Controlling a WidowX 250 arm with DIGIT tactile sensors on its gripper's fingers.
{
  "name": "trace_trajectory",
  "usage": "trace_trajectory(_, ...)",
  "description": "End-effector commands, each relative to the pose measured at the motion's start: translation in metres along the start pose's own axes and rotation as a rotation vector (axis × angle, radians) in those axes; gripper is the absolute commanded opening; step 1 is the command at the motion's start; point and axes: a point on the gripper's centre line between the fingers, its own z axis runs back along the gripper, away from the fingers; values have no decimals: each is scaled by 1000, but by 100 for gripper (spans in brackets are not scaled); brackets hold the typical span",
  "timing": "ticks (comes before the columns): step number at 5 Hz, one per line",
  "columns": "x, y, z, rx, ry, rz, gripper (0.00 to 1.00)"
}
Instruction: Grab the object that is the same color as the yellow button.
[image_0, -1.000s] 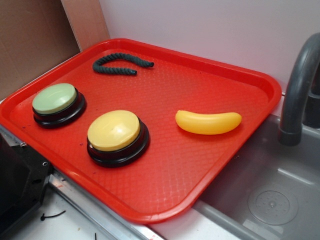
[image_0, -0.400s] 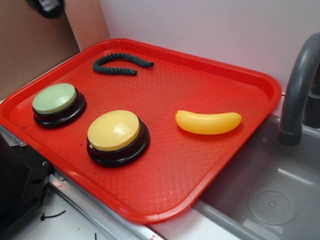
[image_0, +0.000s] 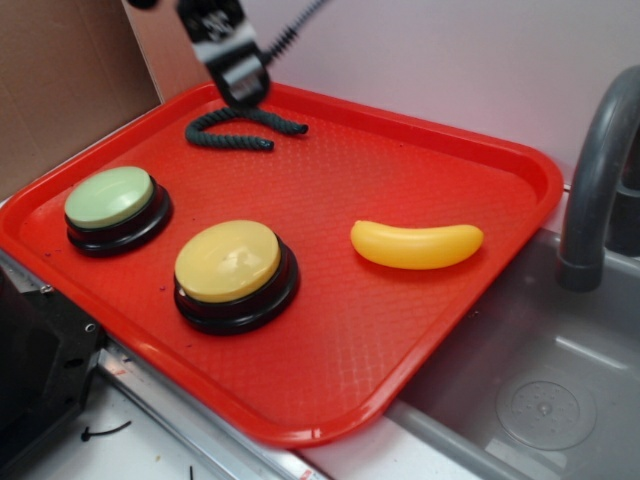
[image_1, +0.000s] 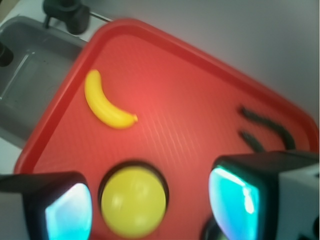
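The yellow toy banana (image_0: 416, 245) (image_1: 104, 102) lies flat on the red tray (image_0: 400, 330), right of centre. The yellow button (image_0: 230, 265) (image_1: 133, 201) with a black base stands near the tray's front. My gripper (image_0: 240, 85) (image_1: 150, 205) hangs high over the tray, roughly above the yellow button and off to one side of the dark green rope (image_0: 245, 127), well away from the banana. In the wrist view its two fingers stand wide apart with nothing between them; the yellow button shows far below in the gap.
A pale green-topped button (image_0: 112, 205) stands at the tray's left. A grey sink (image_0: 540, 390) with a grey faucet (image_0: 600, 180) lies right of the tray. A brown cardboard wall (image_0: 70, 80) rises at the left.
The gripper has come into the exterior view from the top left, moving right and down until it hangs high over the tray. The objects on the tray have not moved.
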Motion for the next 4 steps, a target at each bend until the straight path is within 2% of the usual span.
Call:
trace_trajectory(1, 36, -16, -51, -103, -32, -167, 100)
trace_trajectory(2, 46, -24, -79, -219, -9, -217, 100)
trace_trajectory(3, 44, -34, -103, -237, 51, -230, 100)
trace_trajectory(4, 38, -39, -121, -250, 74, -235, 100)
